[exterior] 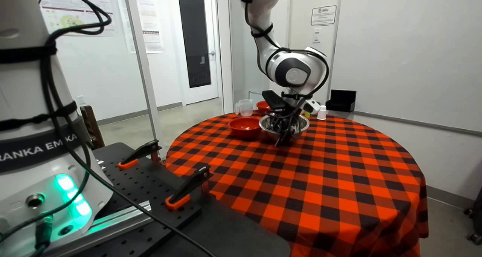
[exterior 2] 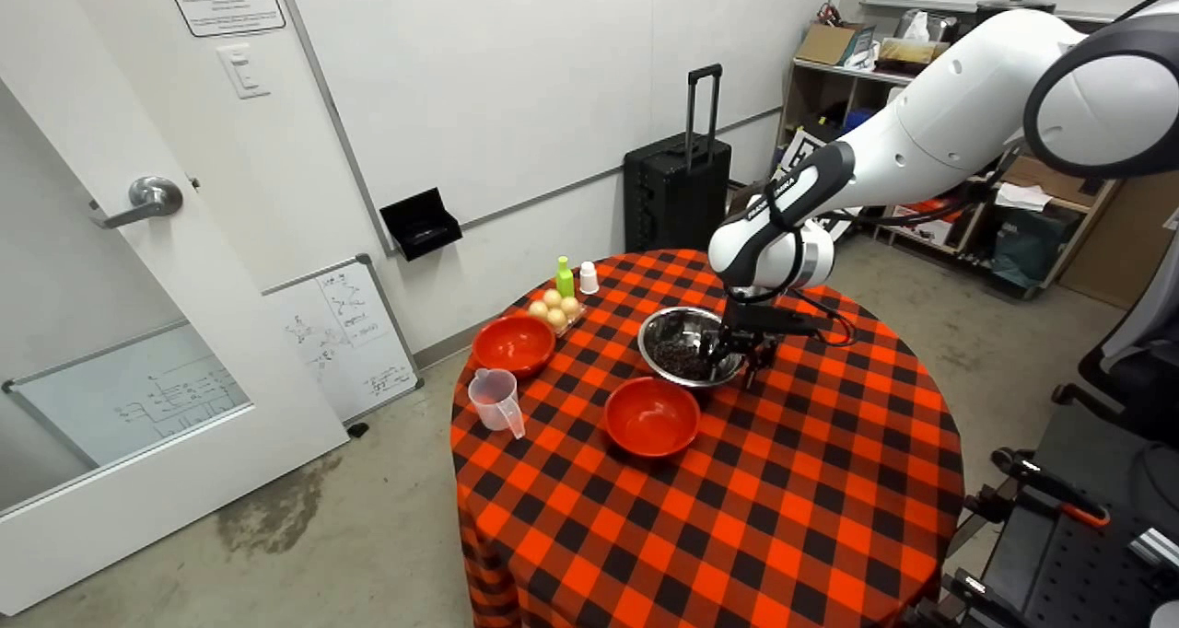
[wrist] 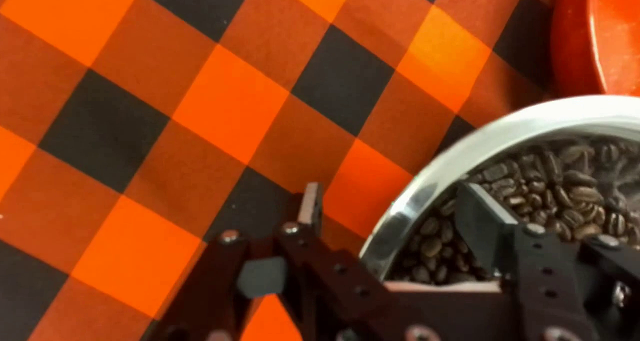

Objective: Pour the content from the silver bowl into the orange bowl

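Note:
The silver bowl (exterior 2: 677, 322) stands upright on the checked tablecloth and holds dark coffee beans (wrist: 570, 196). It also shows in an exterior view (exterior: 303, 126), partly hidden by the gripper. My gripper (wrist: 390, 196) is open and straddles the silver bowl's rim (wrist: 415, 201) in the wrist view. One finger is over the beans inside, the other outside above the cloth; the rim lies between them with gaps. The gripper points down at the bowl in both exterior views (exterior: 283, 134) (exterior 2: 734, 356). An empty orange bowl (exterior 2: 652, 418) stands beside the silver bowl, also in the wrist view (wrist: 572, 41).
Another orange bowl (exterior 2: 514, 345) stands farther off, near a clear measuring jug (exterior 2: 495, 398). Eggs in a carton (exterior 2: 555, 310), a green bottle (exterior 2: 564, 280) and a white cup (exterior 2: 589, 279) stand near the table edge by the wall.

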Controlling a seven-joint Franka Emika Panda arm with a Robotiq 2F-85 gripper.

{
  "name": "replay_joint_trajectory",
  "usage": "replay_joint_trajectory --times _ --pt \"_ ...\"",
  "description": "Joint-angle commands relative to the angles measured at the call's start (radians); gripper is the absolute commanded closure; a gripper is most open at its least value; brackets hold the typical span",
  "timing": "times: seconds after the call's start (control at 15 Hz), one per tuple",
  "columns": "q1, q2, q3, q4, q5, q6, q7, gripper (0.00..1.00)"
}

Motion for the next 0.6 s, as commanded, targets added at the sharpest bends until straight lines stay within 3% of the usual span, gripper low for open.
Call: replay_joint_trajectory --times 0.0,0.33,0.53 --pt "0.006 0.018 0.000 0.023 0.000 0.016 0.022 0.61" --pt "-0.002 -0.001 -0.006 0.023 0.000 0.034 0.022 0.98" --pt "-0.006 -0.023 -0.008 0.013 0.001 0.050 0.021 1.00"
